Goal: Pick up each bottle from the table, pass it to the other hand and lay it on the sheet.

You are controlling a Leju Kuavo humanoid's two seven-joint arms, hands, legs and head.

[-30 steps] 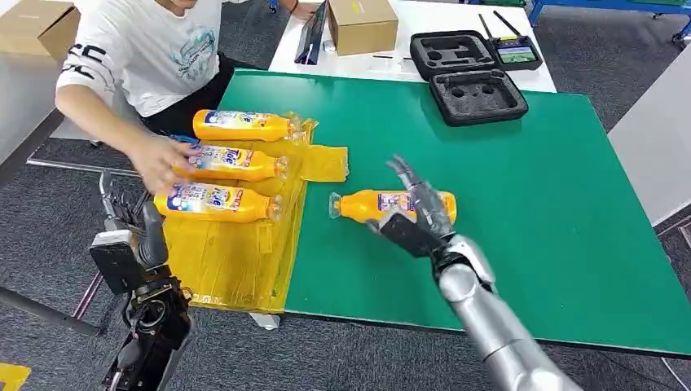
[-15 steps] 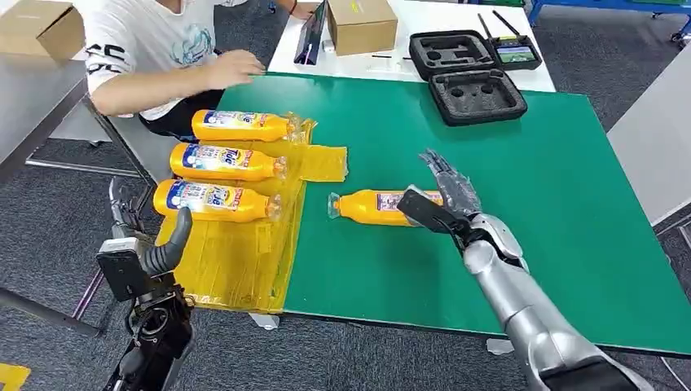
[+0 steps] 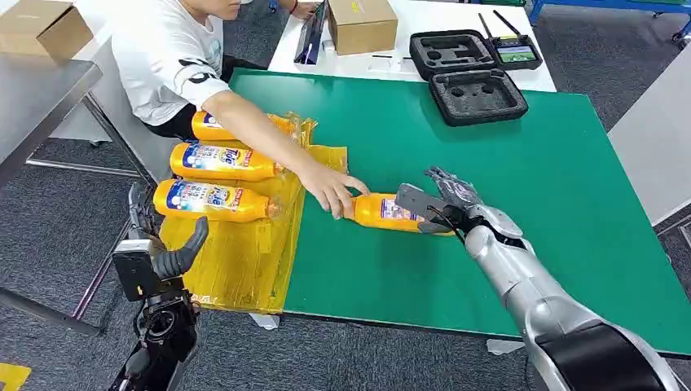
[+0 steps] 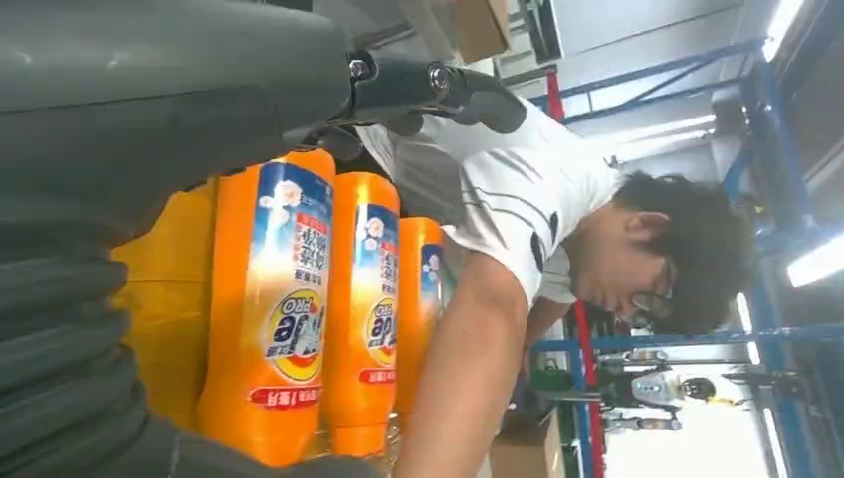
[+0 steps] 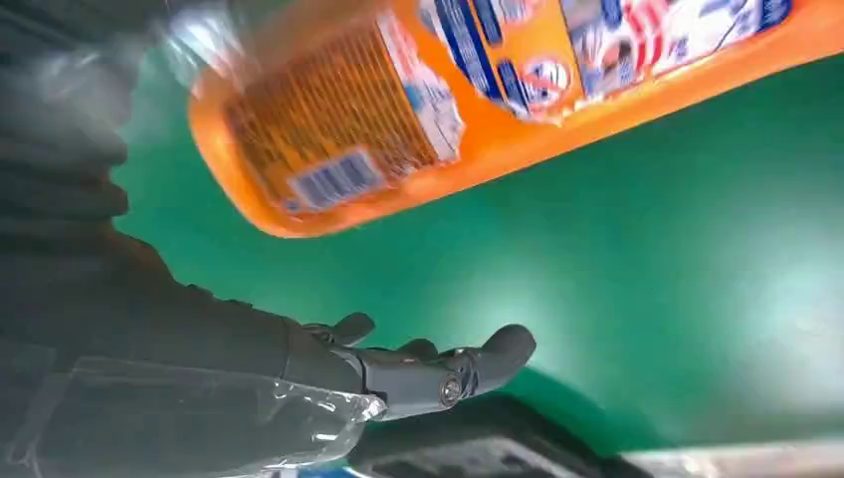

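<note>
An orange bottle (image 3: pixel 389 212) (image 5: pixel 478 90) lies on the green mat (image 3: pixel 505 155), cap toward the yellow sheet (image 3: pixel 236 257). A person's hand (image 3: pixel 332 190) grips its cap end. My right hand (image 3: pixel 446 200) (image 5: pixel 398 373) hovers at the bottle's base, fingers spread, holding nothing. Three more orange bottles lie side by side on the sheet: the far one (image 3: pixel 210 126) partly under the person's arm, the middle one (image 3: pixel 224 162) and the near one (image 3: pixel 213 200). My left hand (image 3: pixel 159 254) (image 4: pixel 149 100) hangs off the table's left edge beside the sheet, open and empty.
The person (image 3: pixel 175 57) (image 4: pixel 498 249) leans in from the far left, arm stretched across the sheet. An open black foam case sits at the mat's far edge, with a cardboard box (image 3: pixel 363 24) to its left. A grey table (image 3: pixel 41 90) stands to the left.
The person's arm has reached across the sheet and taken the bottle's cap end. My right hand slid back to the bottle's base. My left hand sank slightly.
</note>
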